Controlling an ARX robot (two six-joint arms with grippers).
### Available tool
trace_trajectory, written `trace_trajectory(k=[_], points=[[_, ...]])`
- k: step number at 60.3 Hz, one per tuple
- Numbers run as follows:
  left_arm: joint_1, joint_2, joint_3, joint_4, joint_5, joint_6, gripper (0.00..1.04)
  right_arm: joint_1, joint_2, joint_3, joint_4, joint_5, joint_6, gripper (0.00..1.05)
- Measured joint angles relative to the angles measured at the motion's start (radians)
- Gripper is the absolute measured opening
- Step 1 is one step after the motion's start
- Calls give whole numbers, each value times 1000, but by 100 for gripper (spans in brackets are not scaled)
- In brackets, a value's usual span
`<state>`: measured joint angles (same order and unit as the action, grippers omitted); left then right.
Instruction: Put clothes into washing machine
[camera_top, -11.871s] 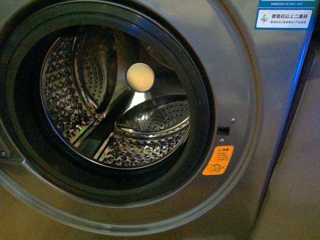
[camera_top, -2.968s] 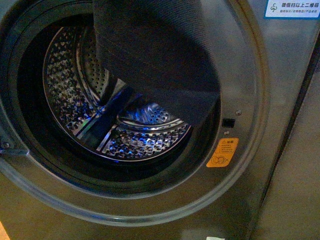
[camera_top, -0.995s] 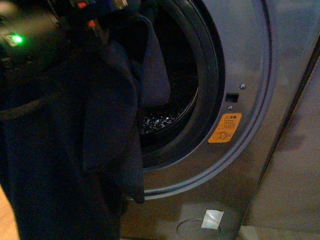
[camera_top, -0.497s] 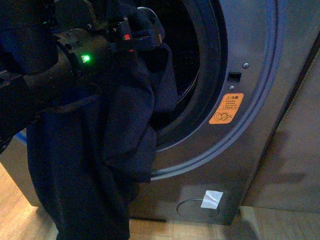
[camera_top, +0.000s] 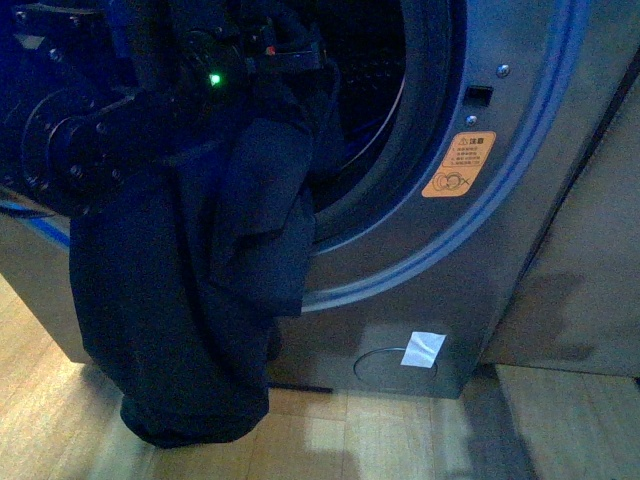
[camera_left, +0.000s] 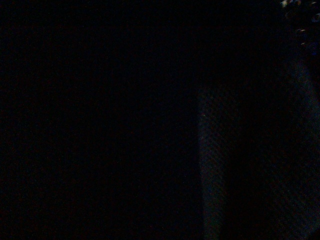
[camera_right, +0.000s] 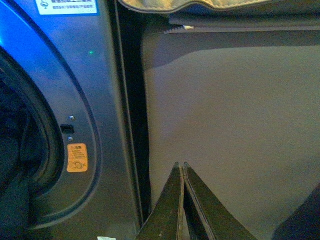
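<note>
Navy clothes (camera_top: 190, 290) draped from washing machine (camera_top: 520, 150) port to floor (camera_top: 400, 440), left gripper (camera_top: 285, 52) state obscured by fabric, right gripper (camera_right: 181, 165) fingers pressed together, empty

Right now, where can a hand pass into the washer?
Free: port of the grey metal washing machine, right side, between the dark navy fabric garment and the black rubber gasket; wooden floor right of it. Crowded: port's left and lower lip, draped.

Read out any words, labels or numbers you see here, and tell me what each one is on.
Orange sticker on the washing machine: print and a symbol, too blurred to read.
Blue-white label on its front: cut off, unreadable.
White tag low on the machine's front: looks blank.
</note>
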<state>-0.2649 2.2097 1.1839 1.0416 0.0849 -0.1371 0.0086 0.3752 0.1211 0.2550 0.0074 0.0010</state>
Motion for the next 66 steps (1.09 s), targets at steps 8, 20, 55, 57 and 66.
trace_trajectory(k=[8, 20, 55, 57, 66], points=[[16, 67, 118, -62, -19, 13, 9, -5, -34, -25, -11, -5, 0, 2], [42, 204, 379, -212, -58, 46, 9, -6, -93, -55, -38, -6, 0, 2], [58, 539, 1153, -621, -160, 203, 9, -6, -368, -116, -249, -6, 0, 2], [58, 557, 1201, -648, -177, 208, 9, -6, -370, -116, -251, -6, 0, 2], [61, 562, 1247, -808, -147, 207, 22, -6, -371, -116, -254, -6, 0, 2]])
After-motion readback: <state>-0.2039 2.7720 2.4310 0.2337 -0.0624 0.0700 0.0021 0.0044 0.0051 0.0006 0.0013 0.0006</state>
